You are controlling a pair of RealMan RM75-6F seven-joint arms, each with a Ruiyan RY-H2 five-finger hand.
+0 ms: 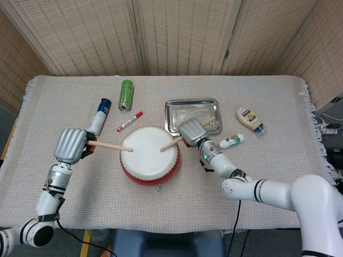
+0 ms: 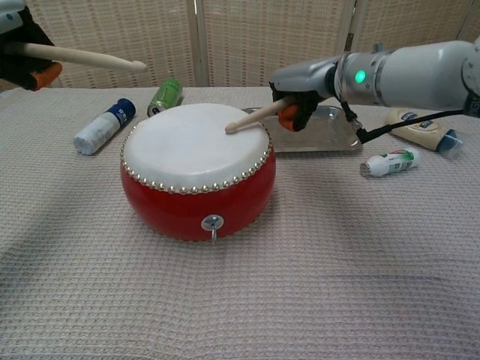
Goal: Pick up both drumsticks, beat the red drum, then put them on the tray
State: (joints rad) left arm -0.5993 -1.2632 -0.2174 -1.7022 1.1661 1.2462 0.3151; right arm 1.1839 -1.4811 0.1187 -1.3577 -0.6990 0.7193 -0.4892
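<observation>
Drum (image 1: 149, 154) beating underway: right hand (image 1: 191, 131) holds stick (image 2: 251, 118) tip on skin at 2 o'clock, left hand (image 1: 70, 144) holds stick (image 1: 109, 145) raised; next, left downstroke

Both arms are glossy white with black joint bands, each ending in a grey-shelled hand — left hand (image 1: 70, 144), right hand (image 1: 191, 131) — with orange-padded black fingers, a green wrist light and black cable.

Likely a lab test station.
Woven folding screens (image 1: 182, 35) wall off a cloth-covered table (image 1: 257, 101); loose cables (image 1: 328, 127) at its edge.
</observation>
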